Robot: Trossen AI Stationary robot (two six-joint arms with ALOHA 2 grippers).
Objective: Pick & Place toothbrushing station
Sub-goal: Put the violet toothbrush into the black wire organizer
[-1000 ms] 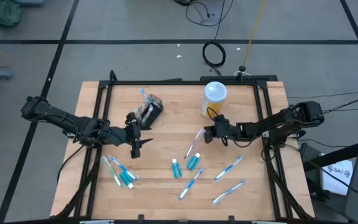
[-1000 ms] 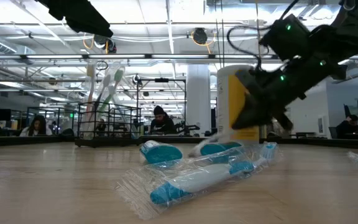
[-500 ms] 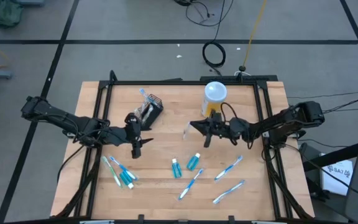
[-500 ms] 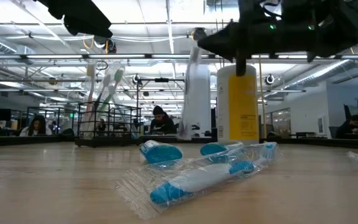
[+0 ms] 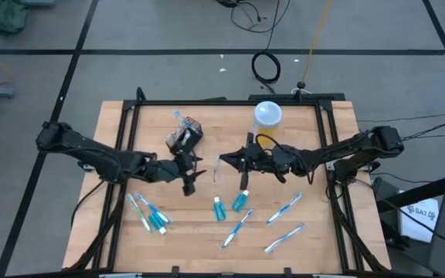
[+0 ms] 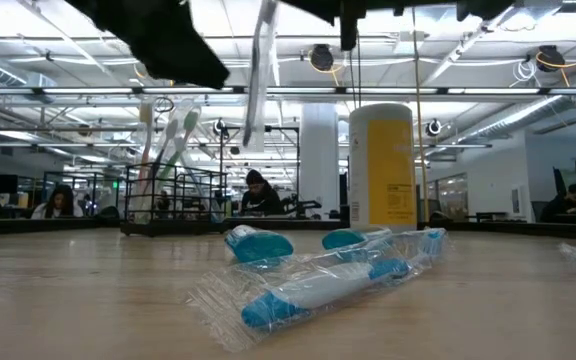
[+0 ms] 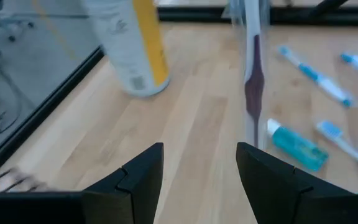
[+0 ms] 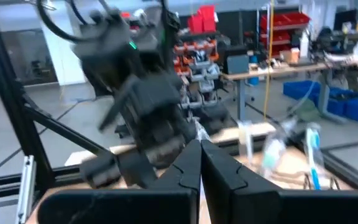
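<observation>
Seen from above, both of your arms reach toward mid-frame over the wooden table (image 5: 300,232). The left gripper (image 5: 191,171) comes in from the left edge on a long, low, nearly level arm, its jaws half open and holding nothing. The right gripper (image 5: 224,164) stretches in from the right edge, fingers pressed together on a wrapped toothbrush (image 5: 217,168) held clear of the table; in the low view that brush hangs upright near the top centre of the frame. The two grippers sit just beside each other, tips nearly facing.

The black wire basket (image 5: 186,133) stands in the upper-left part of the table, just above the left gripper, with brushes already upright inside it. A white-and-yellow bottle (image 5: 266,120) stands at upper centre, behind the right arm.

Below the grippers, two teal tubes (image 5: 240,201) lie at lower centre, with loose toothbrushes (image 5: 284,208) scattered to their right and a cluster of brushes and tubes (image 5: 148,214) at lower left. You have bare wood between the basket and the bottle and along the table's right side. Black frame rails border the table at left, right and top.
</observation>
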